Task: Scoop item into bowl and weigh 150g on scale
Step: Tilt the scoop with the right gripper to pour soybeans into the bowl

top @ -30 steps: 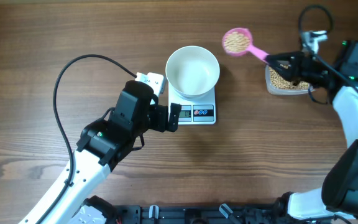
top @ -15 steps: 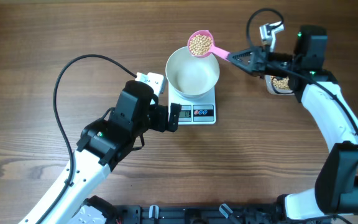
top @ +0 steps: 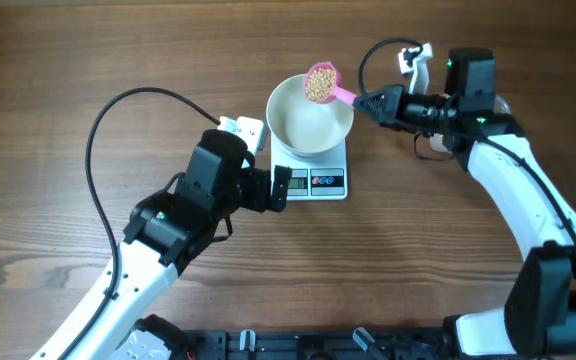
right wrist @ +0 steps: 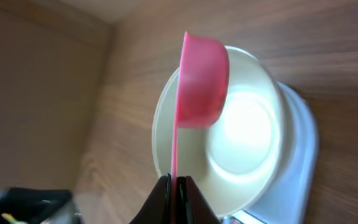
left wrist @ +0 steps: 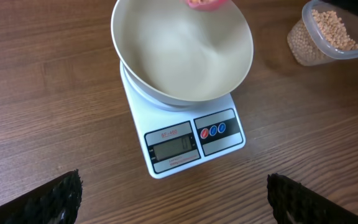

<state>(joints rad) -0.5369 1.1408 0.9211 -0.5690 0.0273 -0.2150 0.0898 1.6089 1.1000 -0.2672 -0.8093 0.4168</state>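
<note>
Item: beans – small, round, tan; one load sits in a pink scoop held over the bowl's rim at about 1 o'clock. No beans can be seen inside the bowl. Bowl: plain white, standing on the scale, whose display and three buttons run along its 6 o'clock edge; the reading is too small to make out. Right gripper: at 2 o'clock from the bowl, jaws closed tight on the scoop's thin handle, which the wrist view shows pinched between the fingertips. Left gripper: at 8 o'clock from the bowl, just beside the scale's left edge, jaws spread fully wide and holding nothing. Stock: clear plastic tub of the same beans, at 2 o'clock from the bowl in the left wrist view, well apart from the scale; largely hidden under the right arm from overhead. Progress, as judged: early – the first scoop looks brought over but not tipped, so pouring, further scoops and trimming to the target weight all remain. Surface: dark wood-grain table, with a black cable looping at 9 o'clock. Room: only a blurred, plain brownish surface shows beyond the tabletop.
</note>
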